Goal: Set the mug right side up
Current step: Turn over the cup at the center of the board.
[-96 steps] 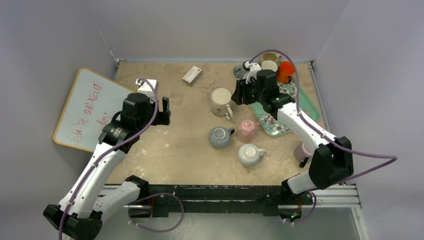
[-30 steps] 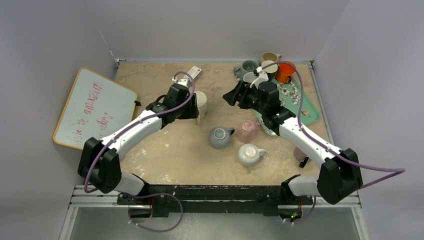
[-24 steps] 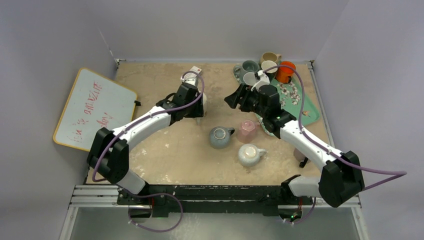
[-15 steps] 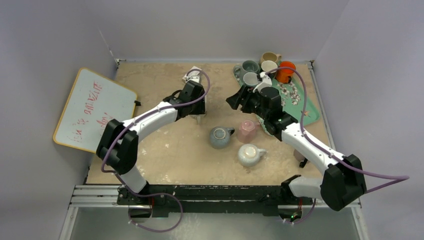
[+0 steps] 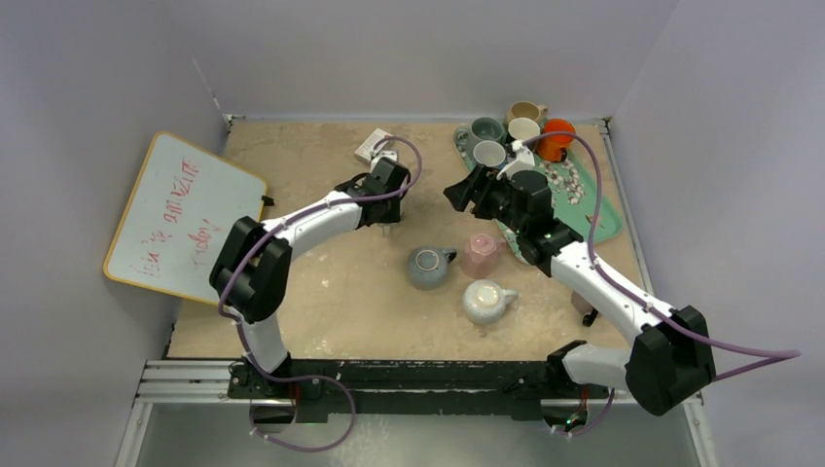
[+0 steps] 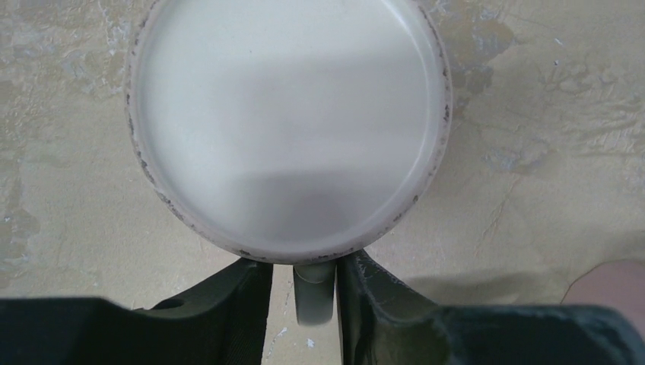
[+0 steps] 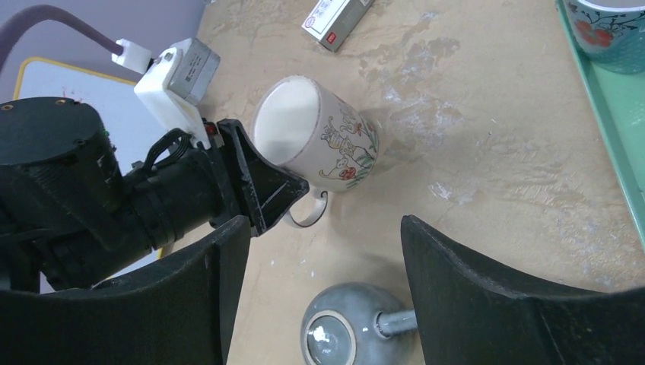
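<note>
The mug, cream with painted animals and flowers, stands upside down on the table, and its flat white base fills the left wrist view. My left gripper straddles its handle. The right finger touches the handle, and a sliver of table still shows by the left finger. From above, the left wrist hides most of the mug. My right gripper hovers open to the mug's right, holding nothing, with a grey mug below it.
A grey mug, a pink mug and a white mug sit upside down mid-table. A green tray at the back right holds several cups. A whiteboard lies left, a small box behind.
My left arm has swung right to the mug and its jaws have narrowed around the handle. My right gripper has opened wider and hardly moved.
</note>
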Controlling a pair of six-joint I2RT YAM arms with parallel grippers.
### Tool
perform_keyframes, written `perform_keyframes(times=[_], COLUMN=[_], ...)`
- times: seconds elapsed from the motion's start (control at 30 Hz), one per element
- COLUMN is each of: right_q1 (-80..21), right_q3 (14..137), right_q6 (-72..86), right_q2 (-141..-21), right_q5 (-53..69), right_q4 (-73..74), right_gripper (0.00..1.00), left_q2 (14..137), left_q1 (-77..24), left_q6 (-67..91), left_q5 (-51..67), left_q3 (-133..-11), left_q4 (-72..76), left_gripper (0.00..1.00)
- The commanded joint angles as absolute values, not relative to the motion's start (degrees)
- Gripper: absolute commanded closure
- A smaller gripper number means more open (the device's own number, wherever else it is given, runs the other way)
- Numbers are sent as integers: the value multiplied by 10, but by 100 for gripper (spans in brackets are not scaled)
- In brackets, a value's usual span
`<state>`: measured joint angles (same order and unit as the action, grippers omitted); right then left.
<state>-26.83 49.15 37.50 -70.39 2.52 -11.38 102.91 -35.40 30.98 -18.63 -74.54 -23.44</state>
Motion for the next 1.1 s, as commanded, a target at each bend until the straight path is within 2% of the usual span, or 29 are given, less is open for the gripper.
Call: perform_keyframes(times=[0.0, 0.07, 0.17, 0.43, 0.7, 0.9, 1.07], right_q1=[-265, -265, -264, -263, -264, -267, -290], right_q3=[484, 484, 482, 472, 496, 493, 508], right_q6=[380, 380, 389, 421, 454, 549, 562], right_q2=[-693, -692, -694, -706, -743, -781, -791], right_q5=[18, 16, 12, 66, 106, 171, 162], right_q4=[-140, -138, -137, -187, -189, -238, -232], right_gripper=[25, 25, 25, 25, 26, 31, 32], left_q2=[1048, 1047, 1041, 962, 894, 878, 845], left_q1=[-358, -358, -357, -323, -242, -226, -209], left_q6=[320, 318, 317, 354, 411, 431, 463], left_q5=[-211, -214, -215, -158, -48, -34, -25], left_q3=[-785, -786, -794, -759, -697, -677, -641], left_q4=[-242, -241, -250, -237, -203, -202, -186], left_gripper=[74, 87, 100, 100, 100, 100, 100])
